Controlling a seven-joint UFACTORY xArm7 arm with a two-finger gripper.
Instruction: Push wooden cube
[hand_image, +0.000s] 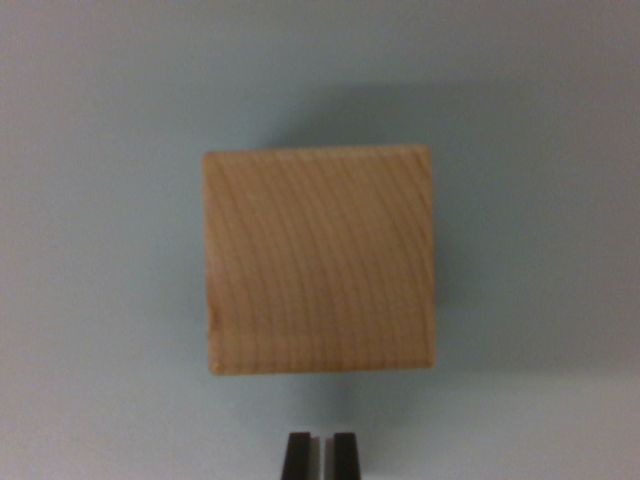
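Cube (320, 262): one pale wooden block, seen from straight above; top face fills the middle of the wrist view, edges square to the frame, curved grain lines running across it.
Cube position: centre of the view, resting flat on the bench, nothing touching it.
Bench (90, 250): plain pale blue-grey surface on every side of the cube; a soft shadow lies off the cube's top and right edges, toward 1 o'clock.
Claw (320, 455): two dark fingertips at 6 o'clock, just below the cube's near edge and apart from it.
Claw state: fingers drawn narrow, only a thin slit between them, holding nothing.
Reason for claw state: judged to suit a push; tips brought together act as one blunt pusher, where a grasp would need them spread past the cube's sides.
Reason for placement: tips sit in line with the middle of the near edge, so a shove toward 12 o'clock should slide the cube straight, not spin it.
Stage: judged as lined up, contact not yet made.
Risk: an off-centre touch may turn the cube; claw height above the bench cannot be told.
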